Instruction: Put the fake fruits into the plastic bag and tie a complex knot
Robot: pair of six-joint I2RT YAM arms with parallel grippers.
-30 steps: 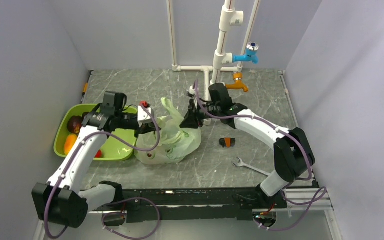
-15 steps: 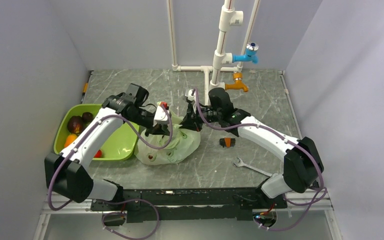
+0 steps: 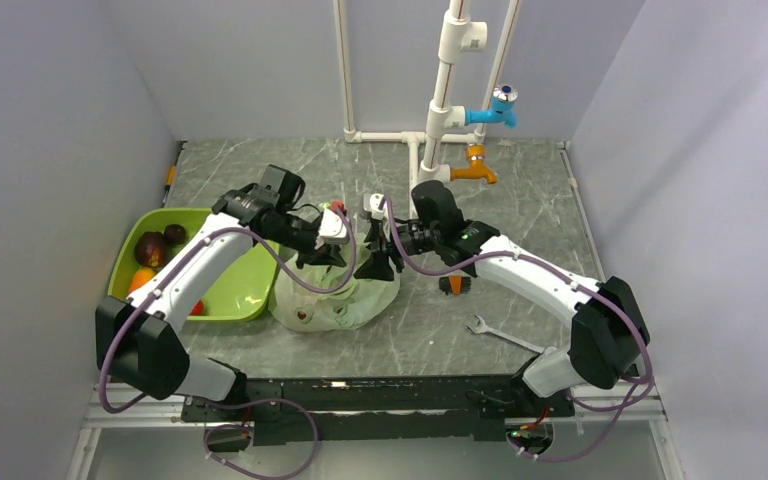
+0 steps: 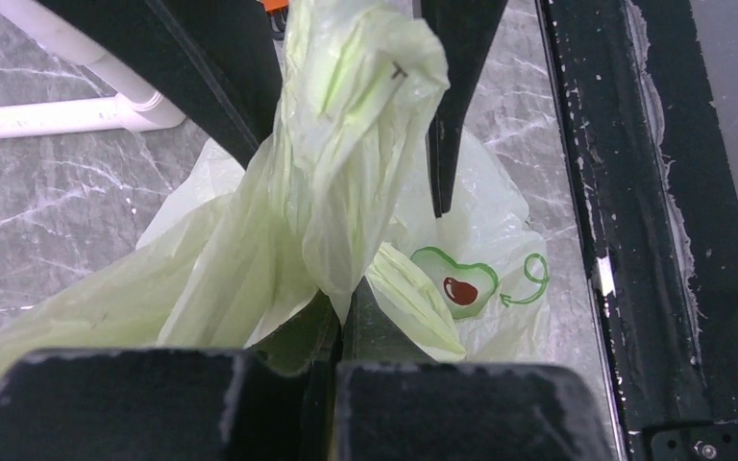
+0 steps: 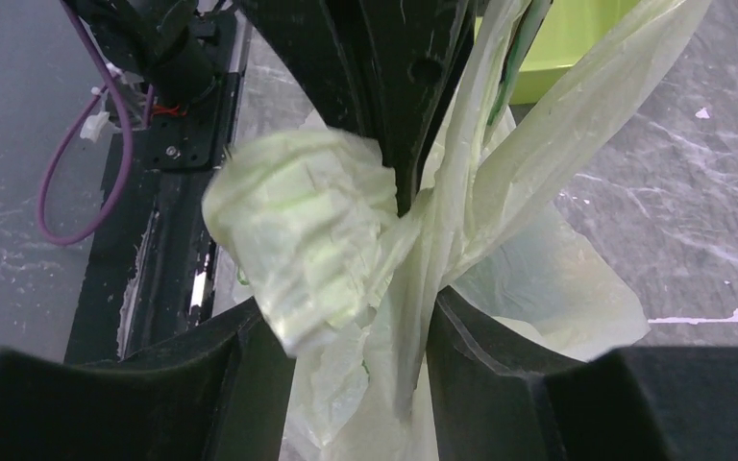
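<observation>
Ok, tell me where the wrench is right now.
Top view: the wrench lies on the table, right side, near the right arm's base, right of the plastic bag and just nearer than the small orange tool.

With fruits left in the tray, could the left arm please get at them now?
Probably not yet: the left gripper is shut on the plastic bag. The fruits lie uncovered in the tray beside that arm, so once it lets go, the way looks free.
</observation>
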